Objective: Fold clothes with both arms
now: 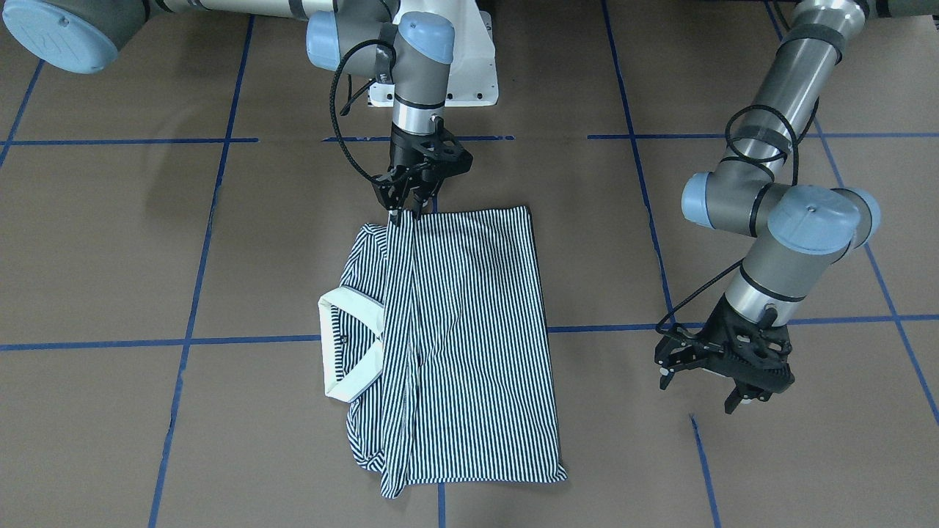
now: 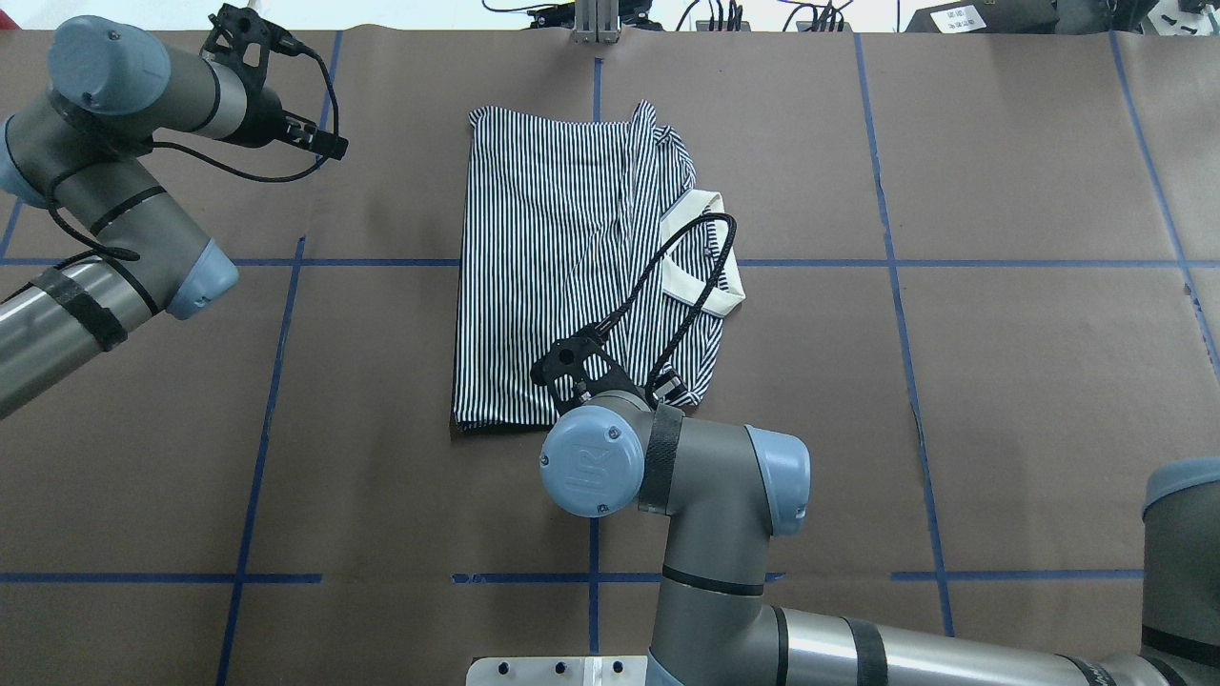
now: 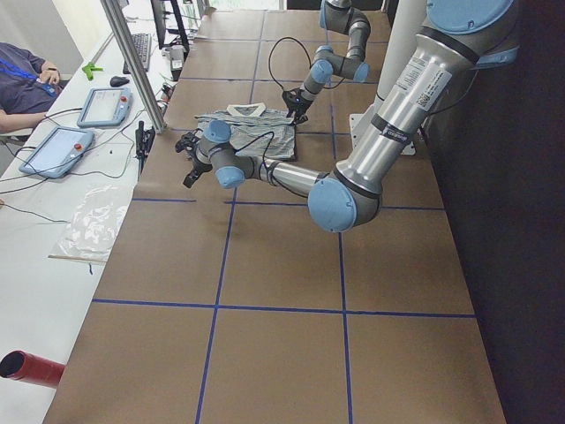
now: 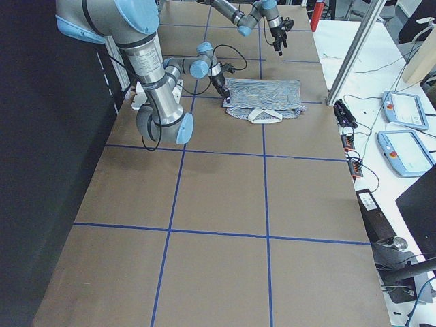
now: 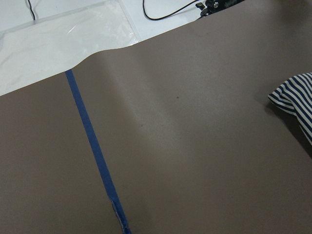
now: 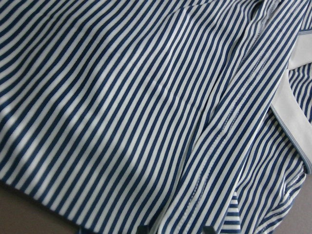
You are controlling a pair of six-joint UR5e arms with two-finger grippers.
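Observation:
The striped polo shirt (image 1: 469,330) lies on the brown table, folded lengthwise, with its cream collar (image 1: 345,345) sticking out on one side. My right gripper (image 1: 404,215) stands at the shirt's edge nearest the robot base, its fingers about half open, closing on the striped fabric. The right wrist view shows the stripes and a seam (image 6: 122,122) close up. My left gripper (image 1: 700,394) is open and empty, hanging above bare table well to the side of the shirt. A shirt corner (image 5: 297,100) shows in the left wrist view.
Blue tape lines (image 1: 198,271) mark a grid on the brown paper. The white pedestal base (image 1: 469,66) stands behind the right gripper. The right arm's black cable (image 2: 686,286) loops over the shirt. Tablets (image 3: 66,146) lie on the operators' desk.

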